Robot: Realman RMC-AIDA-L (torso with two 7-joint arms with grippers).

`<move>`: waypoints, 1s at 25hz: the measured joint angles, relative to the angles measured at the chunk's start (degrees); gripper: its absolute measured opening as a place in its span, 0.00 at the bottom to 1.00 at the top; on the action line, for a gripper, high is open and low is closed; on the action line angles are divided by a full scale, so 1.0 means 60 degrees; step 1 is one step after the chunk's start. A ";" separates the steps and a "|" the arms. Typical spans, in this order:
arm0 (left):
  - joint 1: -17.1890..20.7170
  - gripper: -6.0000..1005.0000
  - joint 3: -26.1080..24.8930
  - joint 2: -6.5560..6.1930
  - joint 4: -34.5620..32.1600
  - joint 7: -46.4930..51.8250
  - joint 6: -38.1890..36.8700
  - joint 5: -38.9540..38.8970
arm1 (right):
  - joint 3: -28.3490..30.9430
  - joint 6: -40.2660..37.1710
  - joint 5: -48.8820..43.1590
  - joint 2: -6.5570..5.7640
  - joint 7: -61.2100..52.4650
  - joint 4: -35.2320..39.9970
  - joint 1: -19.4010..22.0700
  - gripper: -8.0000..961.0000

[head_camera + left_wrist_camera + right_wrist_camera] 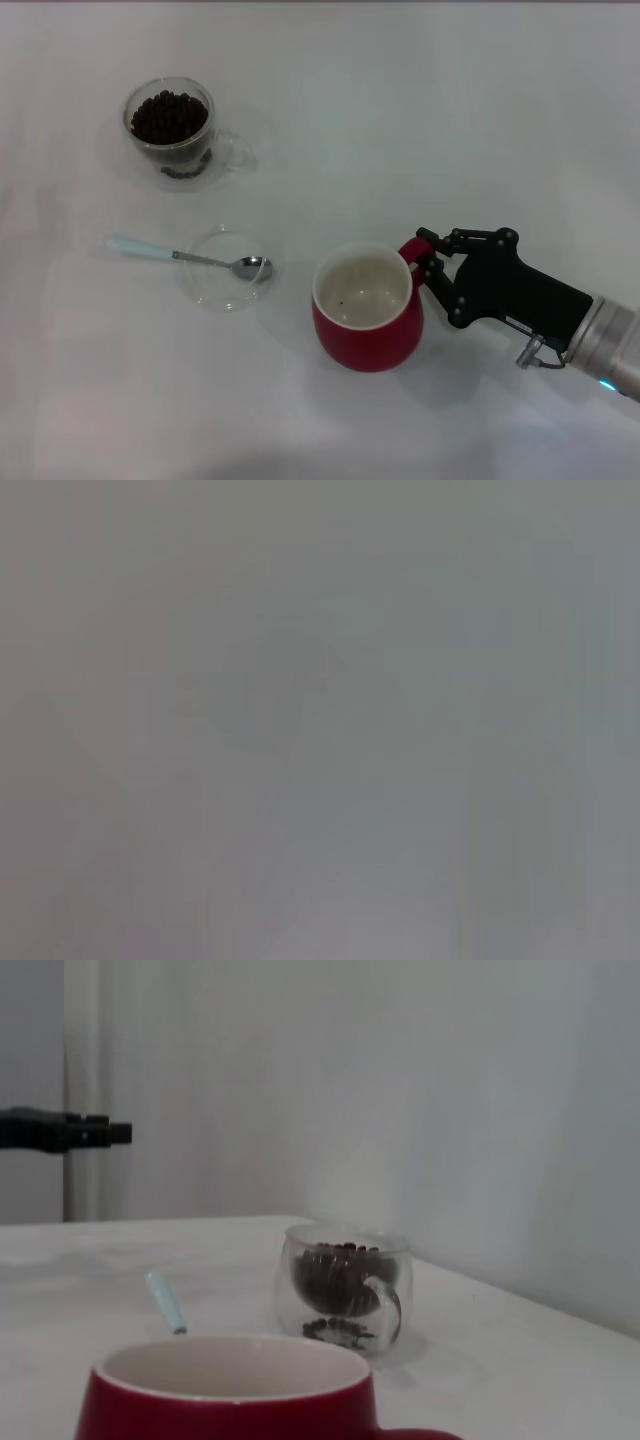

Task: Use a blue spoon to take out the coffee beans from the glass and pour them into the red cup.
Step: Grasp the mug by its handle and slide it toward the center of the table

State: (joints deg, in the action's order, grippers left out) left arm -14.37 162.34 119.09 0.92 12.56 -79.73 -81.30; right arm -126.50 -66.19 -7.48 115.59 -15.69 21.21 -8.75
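At the near right of the white table [420, 90], the right gripper [428, 262] reaches in from the right edge, and its black fingers [432, 243] are closed on the red loop handle of the red cup [368, 330]. That cup stands upright, squat and glossy, with a cream-white inside that shows only a couple of tiny dark specks at the bottom; in the right wrist view its rim [232, 1372] fills the near foreground. Just to the left of the red cup lies a flat clear round glass dish [212, 292], and the blue spoon [190, 258] rests across it, its shiny silver bowl over the dish's right rim beside the cup and its pale blue handle pointing left, past the dish and onto the table. In the right wrist view only that pale handle [165, 1301] shows beyond the cup. Farther back and to the left, well apart from the cup, stands the glass [172, 130], a small clear double-walled mug with its clear handle turned to the right. It holds the coffee beans [168, 117], a heap of tiny, nearly black beans reaching close to the rim, seen through the wall in the right wrist view [335, 1278]. The left gripper appears at the left edge of the right wrist view, and the left wrist view gives only a grey blur.
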 joint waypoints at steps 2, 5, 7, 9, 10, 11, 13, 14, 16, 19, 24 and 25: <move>0.0009 0.54 -0.0001 0.0000 0.0000 0.0001 -0.0002 0.0002 | -0.0003 0.0000 -0.0001 -0.0003 0.0243 -0.0049 0.0002 0.15; 0.0015 0.54 0.0000 0.0000 0.0003 0.0000 -0.0007 0.0017 | -0.0003 0.0009 -0.0005 -0.0008 0.0524 -0.0074 0.0011 0.15; 0.0015 0.54 0.0000 0.0000 0.0002 0.0001 -0.0010 0.0023 | 0.0020 0.0019 -0.0006 -0.0015 0.0554 -0.0126 0.0008 0.15; 0.0014 0.54 0.0000 0.0000 -0.0004 0.0000 -0.0012 0.0023 | 0.0037 0.0029 -0.0009 -0.0019 0.0557 -0.0169 0.0002 0.18; 0.0013 0.54 0.0000 0.0000 -0.0007 0.0000 -0.0012 0.0023 | 0.0043 0.0030 -0.0011 -0.0022 0.0558 -0.0175 0.0000 0.19; 0.0012 0.54 0.0000 0.0000 -0.0009 0.0001 -0.0012 0.0020 | 0.0052 0.0030 -0.0013 -0.0029 0.0559 -0.0179 -0.0001 0.21; 0.0011 0.54 0.0000 0.0000 -0.0010 0.0001 -0.0012 0.0007 | 0.0080 0.0014 -0.0015 -0.0042 0.0560 -0.0215 -0.0005 0.24; 0.0010 0.54 0.0000 0.0000 -0.0006 0.0001 -0.0013 -0.0003 | 0.0094 0.0001 -0.0011 -0.0050 0.0560 -0.0255 -0.0009 0.25; 0.0013 0.54 0.0000 0.0000 0.0004 0.0001 -0.0012 -0.0012 | 0.0108 -0.0017 0.0025 -0.0062 0.0560 -0.0378 -0.0019 0.28; 0.0017 0.54 -0.0001 0.0000 0.0012 0.0001 -0.0008 -0.0021 | 0.0276 -0.0200 0.0061 -0.0095 0.0508 -0.0619 -0.0015 0.35; -0.0039 0.54 -0.0014 0.0000 0.0005 0.0000 0.0057 -0.0209 | 0.0642 -0.0820 0.0069 -0.0088 0.0502 -0.1079 0.0048 0.57; -0.0051 0.54 -0.0015 0.0000 -0.0007 0.0000 0.0063 -0.0232 | 0.0689 -0.0982 0.0071 -0.0088 0.0509 -0.1192 0.0055 0.61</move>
State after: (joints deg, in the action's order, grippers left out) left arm -14.68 162.24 119.09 0.88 12.56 -79.36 -82.69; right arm -122.37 -72.08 -7.06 115.07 -12.64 14.06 -8.42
